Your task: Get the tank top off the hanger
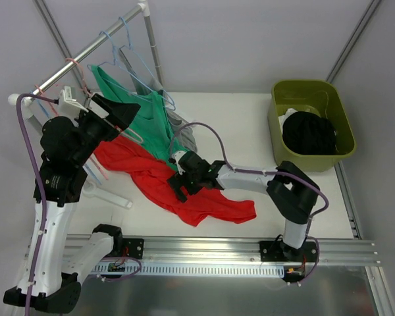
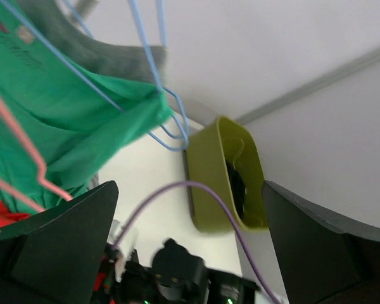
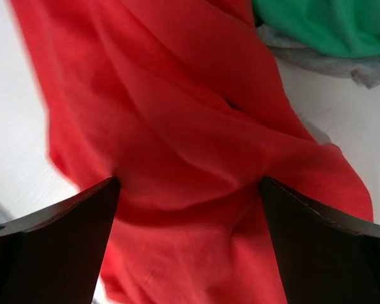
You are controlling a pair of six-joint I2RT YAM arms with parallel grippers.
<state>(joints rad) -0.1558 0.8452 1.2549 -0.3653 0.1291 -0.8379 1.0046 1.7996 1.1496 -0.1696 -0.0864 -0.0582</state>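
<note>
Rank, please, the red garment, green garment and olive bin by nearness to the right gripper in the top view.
1. Red garment, beneath the right gripper.
2. Green garment, hanging at left.
3. Olive bin, far right.

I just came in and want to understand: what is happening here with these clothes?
Two robot arms handle clothes. The red top lies crumpled on the table, with the right gripper open just above it. The left gripper is up by the rail, open and empty, beside a green top on a blue hanger. Whether the red top is fully off the pink hanger is unclear.
</note>
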